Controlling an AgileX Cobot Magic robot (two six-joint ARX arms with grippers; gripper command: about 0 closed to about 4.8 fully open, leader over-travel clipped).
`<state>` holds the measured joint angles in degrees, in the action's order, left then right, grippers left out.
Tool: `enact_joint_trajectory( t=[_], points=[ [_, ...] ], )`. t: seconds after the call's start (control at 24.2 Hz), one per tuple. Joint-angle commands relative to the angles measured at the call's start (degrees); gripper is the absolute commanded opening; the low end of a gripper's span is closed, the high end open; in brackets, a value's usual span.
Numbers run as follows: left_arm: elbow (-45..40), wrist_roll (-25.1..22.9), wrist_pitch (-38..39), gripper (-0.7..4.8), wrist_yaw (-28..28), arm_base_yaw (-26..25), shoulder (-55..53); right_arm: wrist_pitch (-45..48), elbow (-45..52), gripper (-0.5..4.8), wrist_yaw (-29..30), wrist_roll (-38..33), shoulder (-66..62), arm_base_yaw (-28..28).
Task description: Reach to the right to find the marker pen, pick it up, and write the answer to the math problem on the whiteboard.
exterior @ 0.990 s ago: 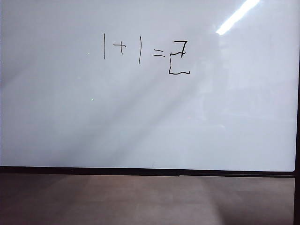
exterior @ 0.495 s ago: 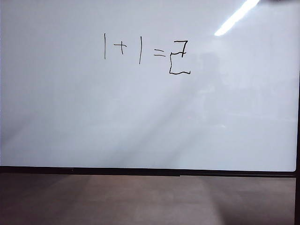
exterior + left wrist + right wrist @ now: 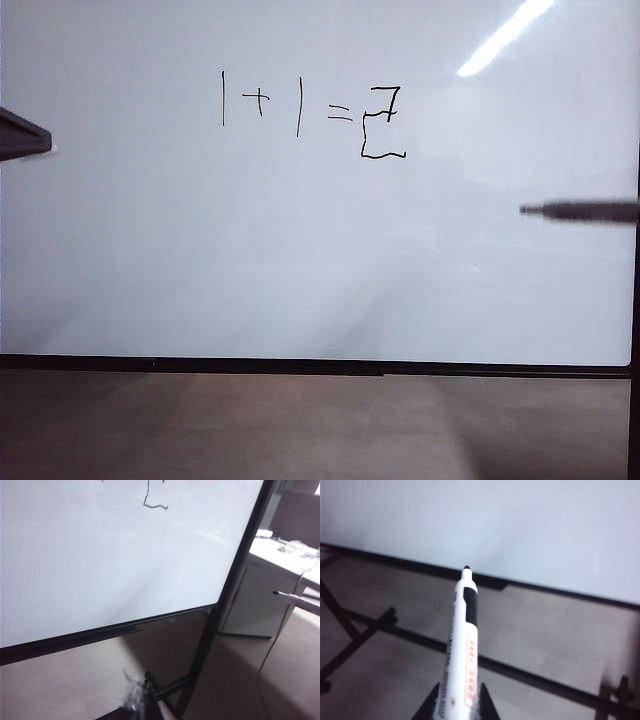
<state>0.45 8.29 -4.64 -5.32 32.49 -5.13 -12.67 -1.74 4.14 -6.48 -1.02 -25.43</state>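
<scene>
Seemingly the writing step is done, for the answer [image 3: 383,122] stands after the math problem [image 3: 285,104] near the whiteboard [image 3: 300,280] top edge, the right gripper [image 3: 457,705] clamps the marker pen [image 3: 462,650] clear of its right edge, and the left gripper [image 3: 22,133], fingers' state untellable, waits at its left edge, so only setting the pen down remains.

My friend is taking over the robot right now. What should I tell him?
Right gripper: shut on the marker pen, at the whiteboard's right edge, tip off the surface.
Left gripper: out of clear view; only something dark pokes in at the board's left edge.
Done: the answer, a boxy two, is written after the math problem.
Left: nothing to write; maybe put the pen away.
</scene>
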Motion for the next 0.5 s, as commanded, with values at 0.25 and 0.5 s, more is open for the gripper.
enact_joint_trajectory(
  t=[0.25, 0.5],
  points=[
    [0.04, -0.79, 2.03, -0.05, 0.15, -0.09, 0.0, 2.82, 1.51, 0.0, -3.08, 0.07, -0.04, -0.02],
    [0.07, -0.81, 2.54, -0.05, 0.17, -0.24, 1.33, 2.8, 1.51, 0.0, -2.91, 0.07, -0.04, -0.02]
  ],
)
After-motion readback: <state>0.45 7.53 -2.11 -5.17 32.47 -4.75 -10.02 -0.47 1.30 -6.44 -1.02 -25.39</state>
